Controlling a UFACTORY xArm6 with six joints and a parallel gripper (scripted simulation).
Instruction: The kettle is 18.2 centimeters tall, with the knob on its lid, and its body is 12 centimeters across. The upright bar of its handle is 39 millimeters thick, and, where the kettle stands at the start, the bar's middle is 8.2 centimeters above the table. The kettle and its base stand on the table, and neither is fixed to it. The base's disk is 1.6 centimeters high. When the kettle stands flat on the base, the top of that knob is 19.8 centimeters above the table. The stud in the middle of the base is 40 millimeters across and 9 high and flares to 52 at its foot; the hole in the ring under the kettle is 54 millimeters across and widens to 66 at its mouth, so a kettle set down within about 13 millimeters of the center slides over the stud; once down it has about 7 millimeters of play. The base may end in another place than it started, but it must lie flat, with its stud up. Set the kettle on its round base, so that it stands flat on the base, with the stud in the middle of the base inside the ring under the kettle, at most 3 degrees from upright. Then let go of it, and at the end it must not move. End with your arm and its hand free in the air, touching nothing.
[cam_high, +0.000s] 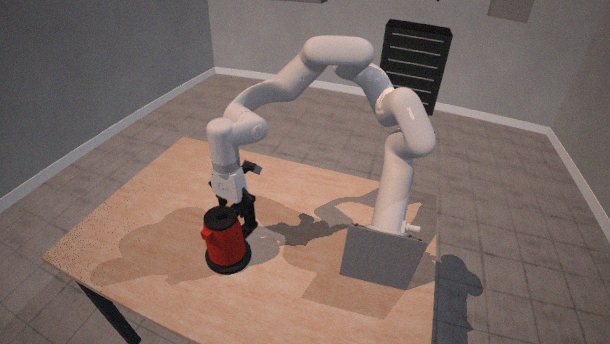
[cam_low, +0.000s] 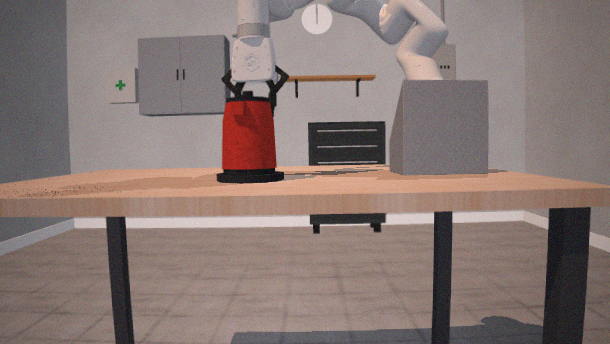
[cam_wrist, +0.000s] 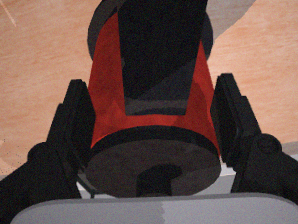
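Kettle (cam_low: 248, 135) on base (cam_low: 250, 176), table (cam_low: 350, 192) centre-left.
Gripper (cam_low: 255, 90) at the handle, fingers spread wide, holding nothing.

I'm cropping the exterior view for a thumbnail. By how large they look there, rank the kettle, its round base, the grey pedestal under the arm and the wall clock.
1. Grey pedestal
2. Kettle
3. Round base
4. Wall clock, though distance shrinks it; its rank against the base is unsure.
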